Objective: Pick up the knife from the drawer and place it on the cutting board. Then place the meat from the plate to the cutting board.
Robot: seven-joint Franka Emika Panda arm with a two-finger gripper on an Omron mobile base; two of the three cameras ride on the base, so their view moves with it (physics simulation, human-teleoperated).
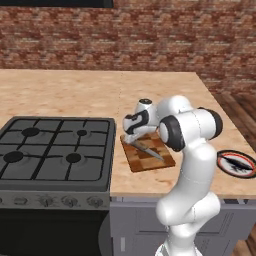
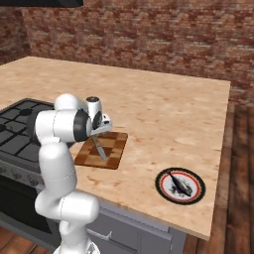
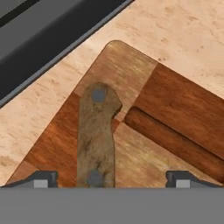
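Wooden and checkered, the cutting board (image 1: pixel 148 152) lies on the light counter (image 1: pixel 75 92) just right of the black stove (image 1: pixel 54 150) in the left base view. The knife (image 1: pixel 148 149) lies flat on it, under the gripper (image 1: pixel 134 137). The plate (image 1: pixel 237 164) with the dark meat (image 1: pixel 238 163) sits well apart, near the right counter edge.

In the right base view the gripper (image 2: pixel 100 130) hangs above the board (image 2: pixel 106 151). The grey blade (image 2: pixel 100 151) points toward the front edge, and the plate (image 2: pixel 180 185) holds the meat (image 2: pixel 179 186).

In the hand view the brown handle (image 3: pixel 96 135) lies on the board (image 3: pixel 175 109) between the two fingertips (image 3: pixel 41 179), which stand wide apart and do not touch it.
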